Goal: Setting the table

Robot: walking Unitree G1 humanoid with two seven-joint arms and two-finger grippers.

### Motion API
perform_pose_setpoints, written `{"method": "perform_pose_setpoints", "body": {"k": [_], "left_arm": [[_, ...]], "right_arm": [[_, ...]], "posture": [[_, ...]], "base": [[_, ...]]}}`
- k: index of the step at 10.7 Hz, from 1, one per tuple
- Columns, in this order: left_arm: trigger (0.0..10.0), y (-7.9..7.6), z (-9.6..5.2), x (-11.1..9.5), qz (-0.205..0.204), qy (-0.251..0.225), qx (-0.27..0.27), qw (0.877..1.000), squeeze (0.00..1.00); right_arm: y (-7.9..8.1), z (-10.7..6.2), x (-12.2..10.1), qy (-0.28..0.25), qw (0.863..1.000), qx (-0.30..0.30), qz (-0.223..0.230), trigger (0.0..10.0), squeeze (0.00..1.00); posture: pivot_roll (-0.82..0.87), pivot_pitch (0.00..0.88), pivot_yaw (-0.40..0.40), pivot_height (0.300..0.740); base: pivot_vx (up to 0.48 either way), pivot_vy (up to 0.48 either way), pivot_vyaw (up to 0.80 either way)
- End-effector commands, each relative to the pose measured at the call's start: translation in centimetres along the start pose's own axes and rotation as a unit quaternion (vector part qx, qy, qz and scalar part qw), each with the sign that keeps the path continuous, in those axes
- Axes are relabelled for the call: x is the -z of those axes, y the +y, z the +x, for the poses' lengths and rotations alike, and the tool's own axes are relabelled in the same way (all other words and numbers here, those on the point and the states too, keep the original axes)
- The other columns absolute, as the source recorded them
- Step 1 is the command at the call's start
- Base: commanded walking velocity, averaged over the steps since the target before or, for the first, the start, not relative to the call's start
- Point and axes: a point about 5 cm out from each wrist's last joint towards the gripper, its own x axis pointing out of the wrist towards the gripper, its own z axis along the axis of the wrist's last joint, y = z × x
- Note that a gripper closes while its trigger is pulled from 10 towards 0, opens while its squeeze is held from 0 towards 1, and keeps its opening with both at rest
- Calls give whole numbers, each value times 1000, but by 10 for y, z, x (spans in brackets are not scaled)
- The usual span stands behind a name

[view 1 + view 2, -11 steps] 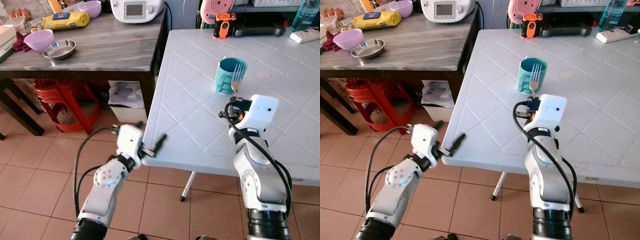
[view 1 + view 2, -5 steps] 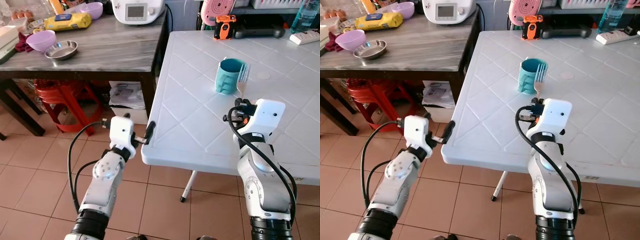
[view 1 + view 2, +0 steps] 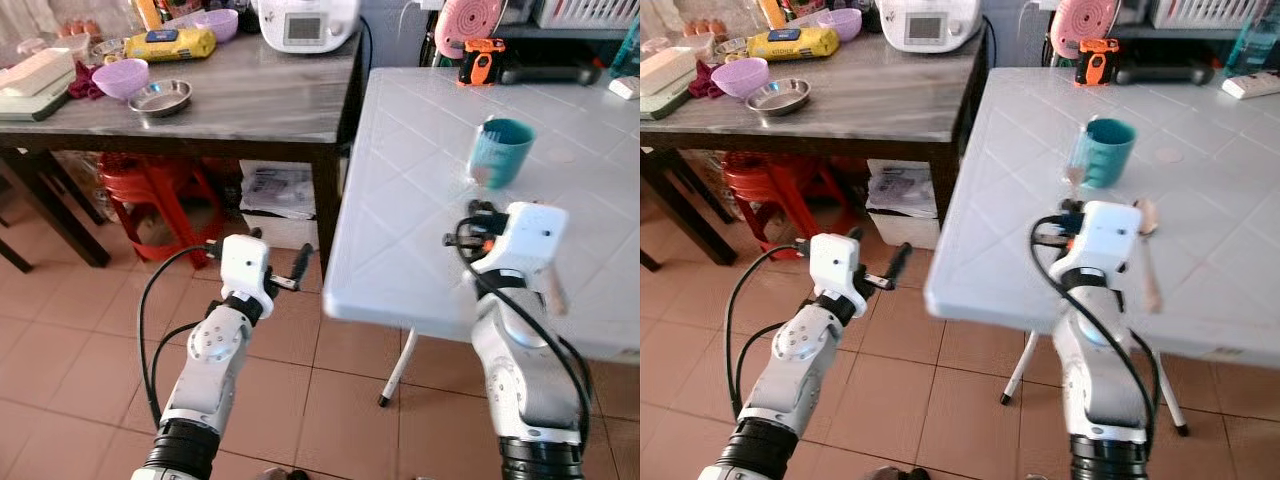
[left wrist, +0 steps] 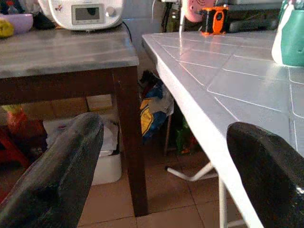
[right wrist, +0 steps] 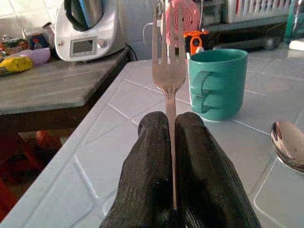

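Fork (image 5: 167, 71): clamped upright by its handle in the right gripper (image 5: 172, 142), fingers pressed tight on it, tines up, over the white table (image 3: 1230, 220) just short of the teal mug (image 5: 216, 83). We judge the step as carry-to-place; fork not yet laid down. Next move, in our view: lower and lay it flat near the spoon (image 5: 288, 145), w/o knocking the mug. Fork is slim, plain metal, four tines. Left gripper (image 4: 161, 175) idle off the table edge, fingers wide apart, empty.
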Motion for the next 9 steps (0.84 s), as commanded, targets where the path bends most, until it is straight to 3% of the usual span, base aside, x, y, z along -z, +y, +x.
{"method": "perform_pose_setpoints", "body": {"k": [1, 5, 9], "left_arm": [[10000, 3, -2, 1, 9, 2, 1, 1000, 0], [10000, 1, -2, 2, 11, 1, 12, 1000, 0], [10000, -3, -1, 3, 9, 0, 17, 1000, 0]], "right_arm": [[5, 0, 0, -2, 1000, -8, 4, 10000, 0], [3, 0, 1, -3, 1000, -2, 5, 10000, 0], [2, 0, 2, -4, 1000, 1, 6, 10000, 0]], "posture": [[-159, 72, 108, 740], [-161, 69, 111, 740], [-159, 66, 115, 740]], "base": [[0, 398, -419], [0, 415, -413], [0, 438, 0]]}}
